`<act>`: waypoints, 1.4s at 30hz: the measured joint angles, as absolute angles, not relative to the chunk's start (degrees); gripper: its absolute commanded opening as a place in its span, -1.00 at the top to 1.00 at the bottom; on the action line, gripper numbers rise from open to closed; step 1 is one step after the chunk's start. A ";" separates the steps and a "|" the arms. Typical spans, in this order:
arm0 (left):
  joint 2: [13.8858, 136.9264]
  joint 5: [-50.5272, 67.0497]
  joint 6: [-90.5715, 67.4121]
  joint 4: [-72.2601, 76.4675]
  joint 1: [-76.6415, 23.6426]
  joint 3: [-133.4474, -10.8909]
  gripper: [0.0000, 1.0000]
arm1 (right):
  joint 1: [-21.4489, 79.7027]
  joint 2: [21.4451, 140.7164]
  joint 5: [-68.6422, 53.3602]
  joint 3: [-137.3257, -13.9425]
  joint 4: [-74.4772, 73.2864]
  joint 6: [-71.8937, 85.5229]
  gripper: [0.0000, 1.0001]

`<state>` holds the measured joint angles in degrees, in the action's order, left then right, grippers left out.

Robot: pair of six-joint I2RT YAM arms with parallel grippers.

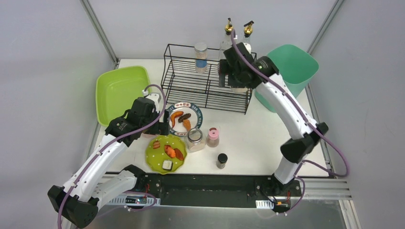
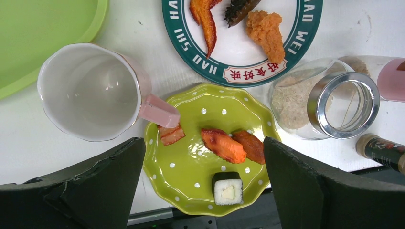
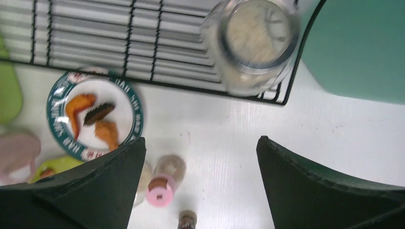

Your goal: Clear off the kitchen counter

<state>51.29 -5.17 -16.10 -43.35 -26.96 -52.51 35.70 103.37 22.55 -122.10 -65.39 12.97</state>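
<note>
Mid-clearing: the counter (image 1: 258, 138) lies cluttered under both arms. Right gripper (image 3: 200, 142) hangs released over the jar (image 3: 255, 43) in the rack (image 3: 119, 43) (seemingly shelved); left gripper (image 2: 203, 143), spread empty above the green plate (image 2: 191, 179), should grip its rim.

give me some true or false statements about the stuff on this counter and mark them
1. The mug is empty. True.
2. The green dotted plate holds a sushi roll. True.
3. The wire rack has nothing in it. False: a jar stands in it.
4. The left gripper is shut on the mug. False: it is open above the green dotted plate, holding nothing.
5. The teal bin stands left of the wire rack. False: it is on the right.
</note>
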 measured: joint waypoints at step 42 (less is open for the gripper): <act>35.31 -23.00 -17.65 -43.18 -26.94 -51.09 -0.98 | 65.56 108.84 14.98 -97.56 -51.79 22.31 -0.97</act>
<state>35.31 -23.00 -17.65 -43.18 -26.94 -51.09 65.56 108.84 14.98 -97.56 -51.79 22.31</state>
